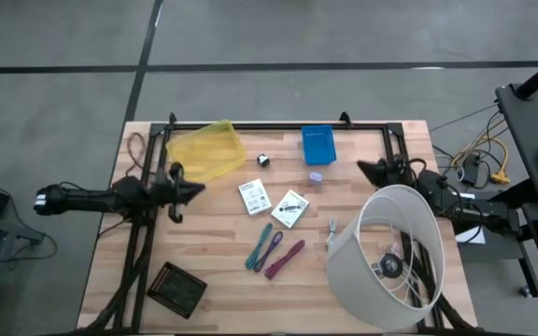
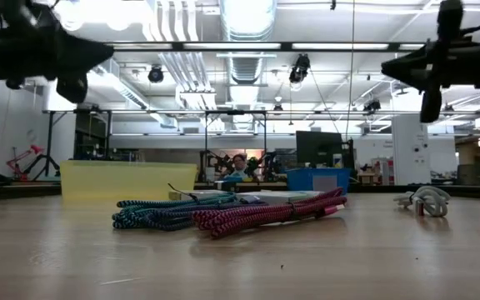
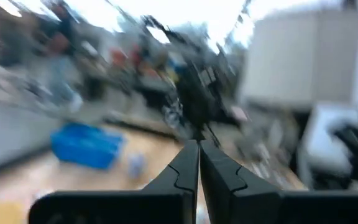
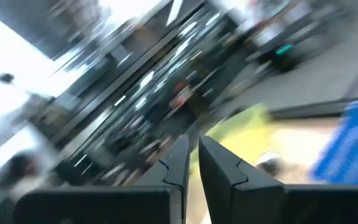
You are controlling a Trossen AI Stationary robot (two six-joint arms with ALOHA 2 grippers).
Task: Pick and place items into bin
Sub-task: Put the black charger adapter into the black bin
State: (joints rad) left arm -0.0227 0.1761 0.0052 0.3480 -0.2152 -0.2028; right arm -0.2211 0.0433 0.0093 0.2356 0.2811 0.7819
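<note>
Left tool (image 1: pixel 197 189) closed, near yellow bin (image 1: pixel 205 149); lampshade (image 1: pixel 390 257) overhangs front edge.

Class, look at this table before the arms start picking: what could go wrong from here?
1. The lampshade lies beside the white cable, so the right gripper may bump it going in.
2. The teal, purple and magenta cables lie bunched, so one grasp may drag the others.
3. The die is tiny and may slip from the fingers.
</note>
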